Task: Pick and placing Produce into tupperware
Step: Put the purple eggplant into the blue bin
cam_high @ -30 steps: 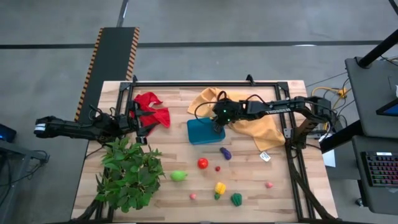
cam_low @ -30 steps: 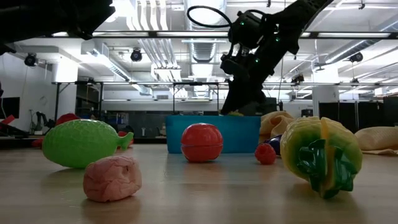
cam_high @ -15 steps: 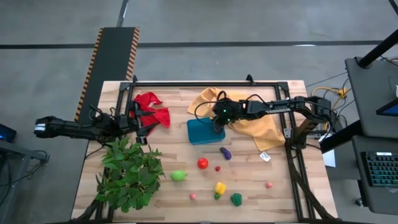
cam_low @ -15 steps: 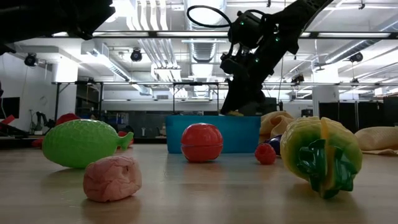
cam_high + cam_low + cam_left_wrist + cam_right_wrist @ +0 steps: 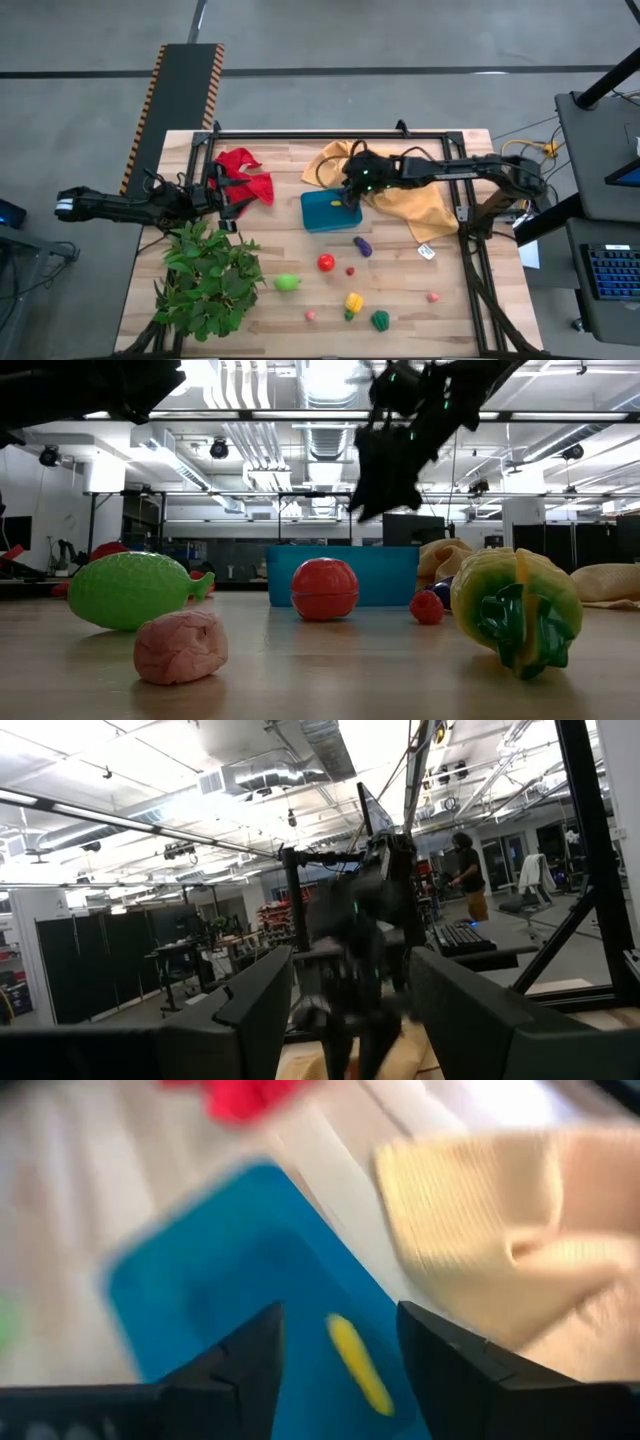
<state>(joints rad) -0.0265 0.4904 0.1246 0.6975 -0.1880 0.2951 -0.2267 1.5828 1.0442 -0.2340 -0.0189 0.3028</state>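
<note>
The teal tupperware sits at the table's middle, with the mustard-yellow cloth to its right. My right gripper hovers open above the tupperware's right end and holds nothing. In the right wrist view its fingers frame a small yellow produce piece lying on the tupperware's floor. The other produce lies nearer on the wood: light green, red, purple, yellow, dark green, pink. My left gripper waits open at the left, by the red cloth.
A big leafy green plant fills the near left corner. A black frame runs along the far edge and down both sides of the table. A small white tag lies right of the purple piece. Bare wood shows between the scattered pieces.
My right gripper has risen from just above the tupperware's rim to well above it, shifting slightly toward the far edge. The left arm and the produce on the table have kept still.
</note>
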